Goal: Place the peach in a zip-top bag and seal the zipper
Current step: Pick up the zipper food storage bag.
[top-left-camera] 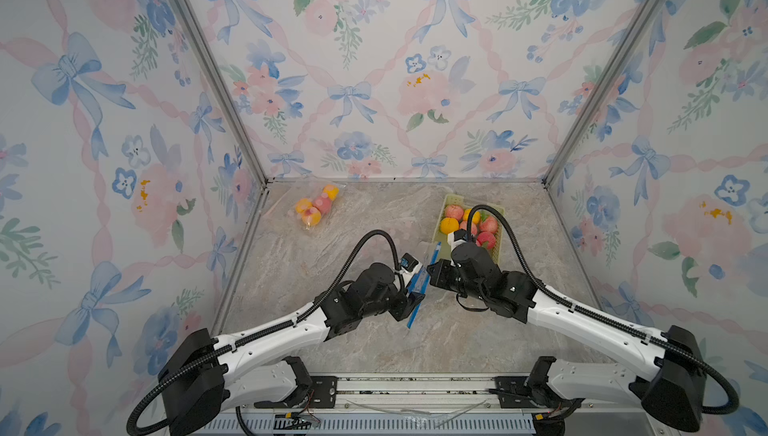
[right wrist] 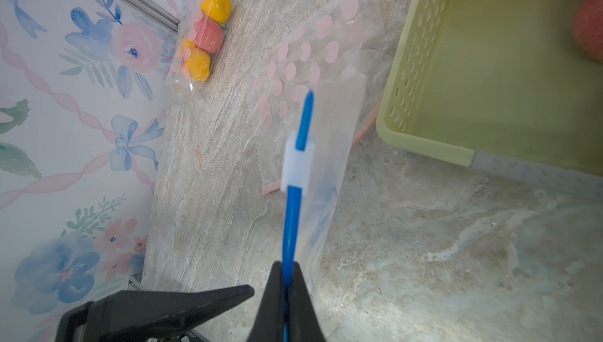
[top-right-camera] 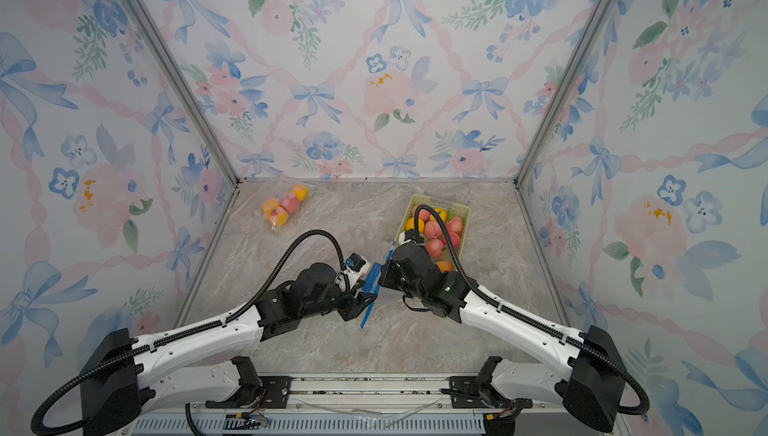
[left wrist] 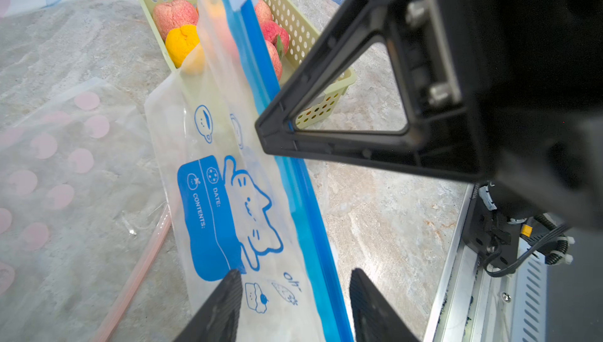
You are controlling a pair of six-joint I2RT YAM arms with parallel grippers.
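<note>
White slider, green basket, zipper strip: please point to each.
white slider (right wrist: 297,162), right wrist view, its middle
green basket (left wrist: 293,20), left wrist view, perforated wall
zipper strip (left wrist: 310,226), left wrist view, blue band's middle

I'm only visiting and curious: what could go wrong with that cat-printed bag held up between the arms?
The zip-top bag is held only by the right jaws' pinch on its blue zipper strip, so it might slip free. The left jaws stand open around it without gripping, so it could twist away.

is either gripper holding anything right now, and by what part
The right gripper is shut on the zip-top bag, pinching its blue zipper strip. The left gripper is open, its fingers either side of the bag's zipper edge, not clamping it.
</note>
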